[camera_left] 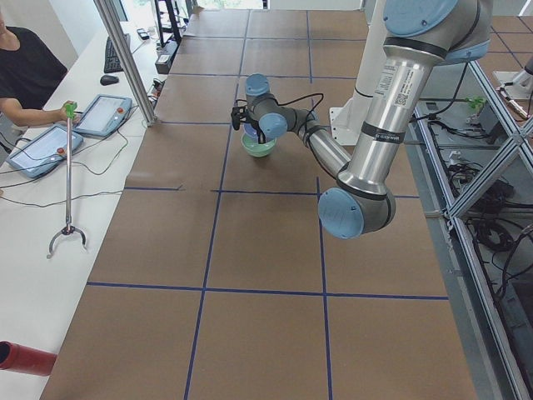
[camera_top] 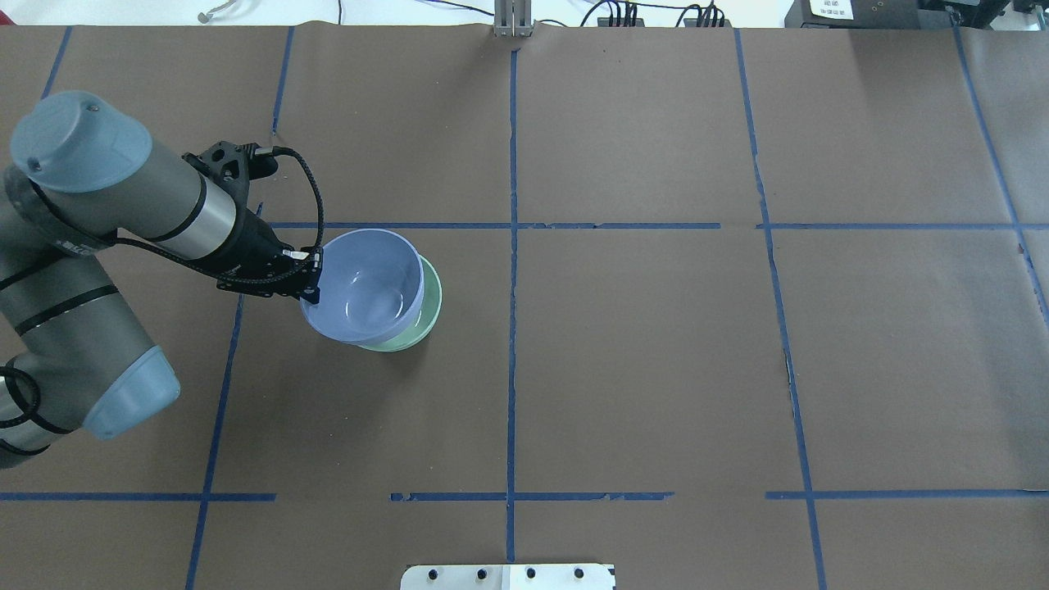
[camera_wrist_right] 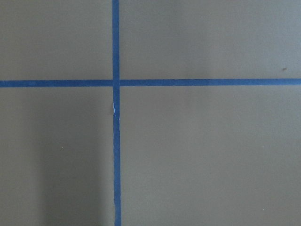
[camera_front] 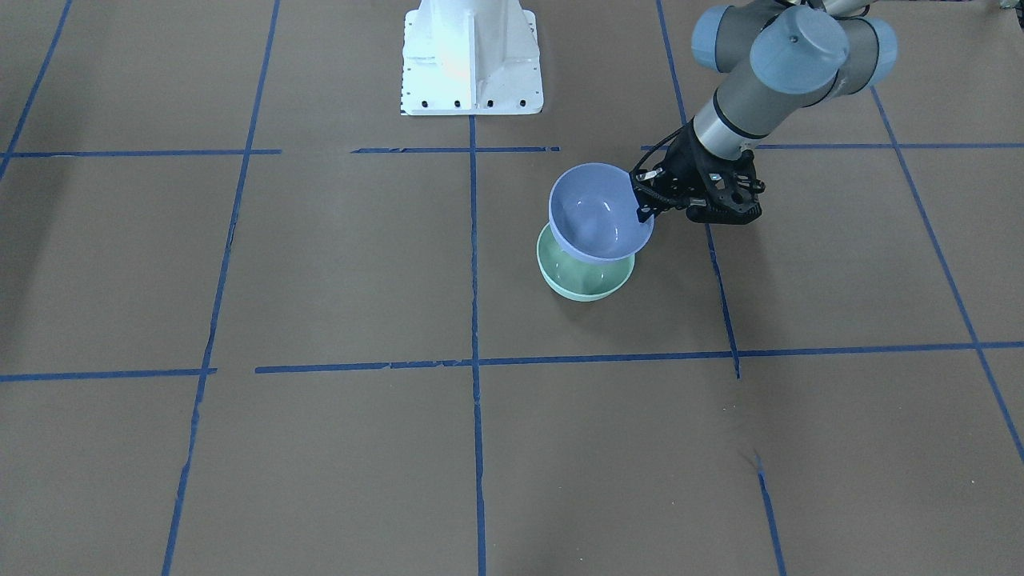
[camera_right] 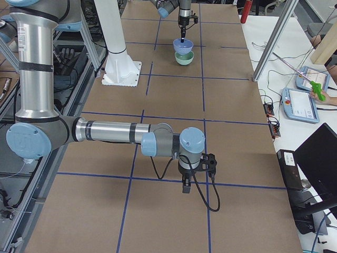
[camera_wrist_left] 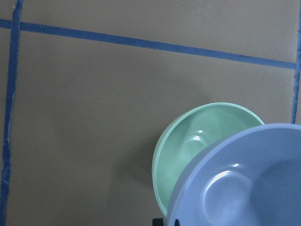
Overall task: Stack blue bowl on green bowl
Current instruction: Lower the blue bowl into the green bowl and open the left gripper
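blue bowl [camera_top: 365, 287] hangs over the green bowl [camera_top: 432, 305], open side up, so it can drop in like one cup into another. both are on the left half of the table [camera_top: 656, 369], about halfway between the robot's edge and the far edge.

the left gripper [camera_top: 312, 275] is squeezed tight on the blue bowl's rim. so the bowl sticks out sideways from it, toward the middle of the table. the green bowl sits on the table below, a little farther from the gripper (a thin green slice peeks out on that side). i think the blue bowl must slide that way a bit, then go down. i cannot tell if the bowls touch yet.

the right gripper [camera_right: 185, 185] points down near the table's right edge, well apart from the bowls. its fingers are wide open.
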`<move>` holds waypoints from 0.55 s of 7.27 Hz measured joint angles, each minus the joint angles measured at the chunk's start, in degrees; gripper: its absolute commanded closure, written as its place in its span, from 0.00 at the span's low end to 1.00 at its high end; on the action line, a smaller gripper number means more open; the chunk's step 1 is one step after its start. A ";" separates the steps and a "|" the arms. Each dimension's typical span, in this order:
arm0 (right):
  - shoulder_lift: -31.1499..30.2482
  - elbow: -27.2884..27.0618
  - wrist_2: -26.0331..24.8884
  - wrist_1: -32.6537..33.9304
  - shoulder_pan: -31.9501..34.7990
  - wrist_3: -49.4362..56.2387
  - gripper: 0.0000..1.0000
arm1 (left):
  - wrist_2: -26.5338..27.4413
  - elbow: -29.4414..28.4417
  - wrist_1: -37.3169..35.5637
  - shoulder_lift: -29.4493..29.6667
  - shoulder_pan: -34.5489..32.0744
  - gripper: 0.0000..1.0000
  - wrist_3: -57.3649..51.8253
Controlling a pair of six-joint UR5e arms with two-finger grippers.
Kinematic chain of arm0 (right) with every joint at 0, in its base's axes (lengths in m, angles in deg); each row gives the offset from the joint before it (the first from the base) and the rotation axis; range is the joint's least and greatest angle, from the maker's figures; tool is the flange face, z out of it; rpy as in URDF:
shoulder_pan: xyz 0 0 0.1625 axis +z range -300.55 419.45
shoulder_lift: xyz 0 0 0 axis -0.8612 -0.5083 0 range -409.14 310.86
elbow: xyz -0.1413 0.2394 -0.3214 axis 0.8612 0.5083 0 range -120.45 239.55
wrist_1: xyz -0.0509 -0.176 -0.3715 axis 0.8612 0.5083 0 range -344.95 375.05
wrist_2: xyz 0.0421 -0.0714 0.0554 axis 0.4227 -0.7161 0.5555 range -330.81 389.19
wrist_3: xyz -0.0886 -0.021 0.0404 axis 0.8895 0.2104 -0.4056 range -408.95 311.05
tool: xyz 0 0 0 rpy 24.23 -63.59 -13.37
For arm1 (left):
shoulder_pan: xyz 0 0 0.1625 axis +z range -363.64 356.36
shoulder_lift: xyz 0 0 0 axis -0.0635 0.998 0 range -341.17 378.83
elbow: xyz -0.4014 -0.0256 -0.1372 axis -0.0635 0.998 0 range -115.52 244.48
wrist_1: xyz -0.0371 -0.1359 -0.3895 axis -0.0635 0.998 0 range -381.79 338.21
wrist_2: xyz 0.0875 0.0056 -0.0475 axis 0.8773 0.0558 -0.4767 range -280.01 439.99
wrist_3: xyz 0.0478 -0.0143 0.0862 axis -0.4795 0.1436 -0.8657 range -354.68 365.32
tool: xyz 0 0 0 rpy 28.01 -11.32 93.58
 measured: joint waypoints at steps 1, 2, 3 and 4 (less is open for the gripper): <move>0.00 0.00 0.00 0.00 0.00 0.02 0.00 | 0.29 -1.25 0.95 0.33 0.15 1.00 0.01; 0.00 0.00 0.00 0.00 0.00 0.03 0.00 | 0.50 -2.35 2.38 0.50 0.25 1.00 0.09; 0.00 0.00 0.00 0.00 0.00 0.03 0.00 | 0.58 -2.99 3.29 0.64 0.32 1.00 0.11; 0.00 0.00 0.00 0.00 0.00 0.03 0.00 | 0.62 -3.36 3.67 0.73 0.35 1.00 0.07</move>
